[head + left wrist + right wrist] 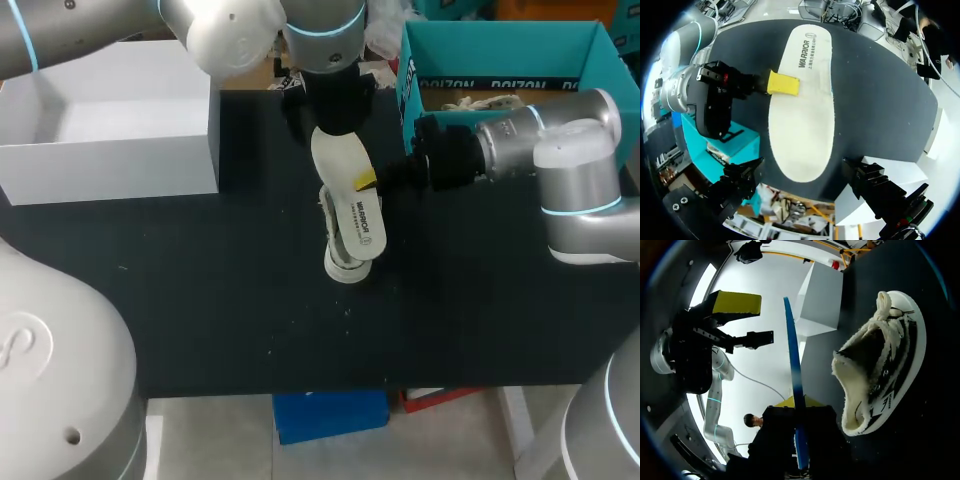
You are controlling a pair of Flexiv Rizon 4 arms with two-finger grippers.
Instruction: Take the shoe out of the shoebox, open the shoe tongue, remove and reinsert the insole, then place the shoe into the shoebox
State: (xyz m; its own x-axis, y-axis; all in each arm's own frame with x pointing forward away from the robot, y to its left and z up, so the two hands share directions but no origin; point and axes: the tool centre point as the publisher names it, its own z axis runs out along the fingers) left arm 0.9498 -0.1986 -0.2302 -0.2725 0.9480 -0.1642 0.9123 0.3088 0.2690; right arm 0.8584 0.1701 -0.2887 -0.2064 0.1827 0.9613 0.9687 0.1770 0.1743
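A dark shoe with a pale fleecy lining and white laces lies on the black table, near the middle and closest to the front edge. It is out of its box. From the head view it is mostly hidden under the insole, with only one rounded end and some lace showing.

A white insole is held in the air just above the shoe, with its printed end over the shoe and its other end pointing toward the back of the table. Seen from the right wrist, it is edge-on and its underside is blue.

The right gripper, reaching in from the right, is clamped on one long edge of the insole, with a yellow tip pressed on the top face.

The left gripper hangs over the far end of the insole. Its fingers are spread wide and clear of the insole, holding nothing.

At the back of the table, a white box sits on the left. The teal shoebox sits on the right, behind the right arm.
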